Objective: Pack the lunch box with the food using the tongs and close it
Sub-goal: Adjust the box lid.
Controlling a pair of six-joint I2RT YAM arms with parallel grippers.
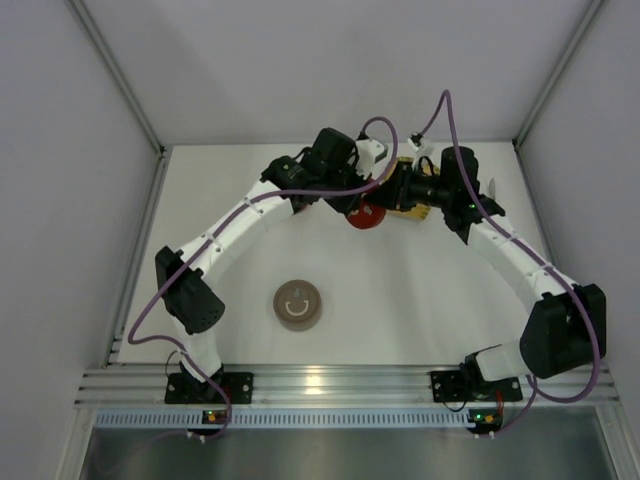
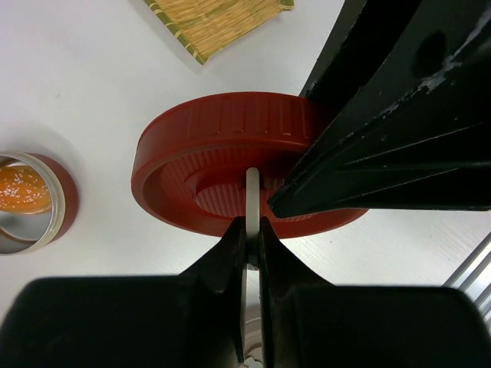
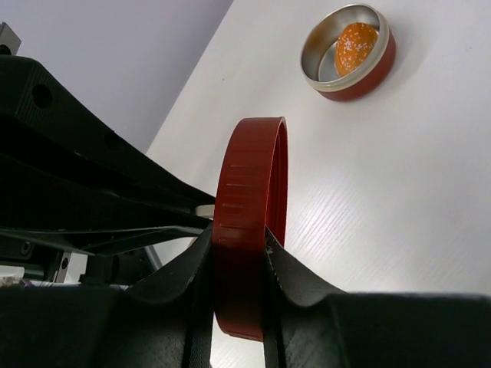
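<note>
Right wrist view shows the red tin [image 3: 367, 83], silver-lined and open on the white counter [image 3: 399, 215], holding the rounded, speckled orange chunk [image 3: 355, 46]. The right claw [image 3: 239, 245] pinches the ribbed red lid [image 3: 245, 199] across its rim. The left claw [image 2: 253, 230] is pressed together at the lid's hollow side. A yellow woven tray [image 2: 222, 23] lies nearby, and grey walls [image 1: 60, 150] enclose the counter.

Overhead view straight down on the table [image 1: 400, 300]; both wrist views close on one shared red lid [image 2: 222, 130]
</note>
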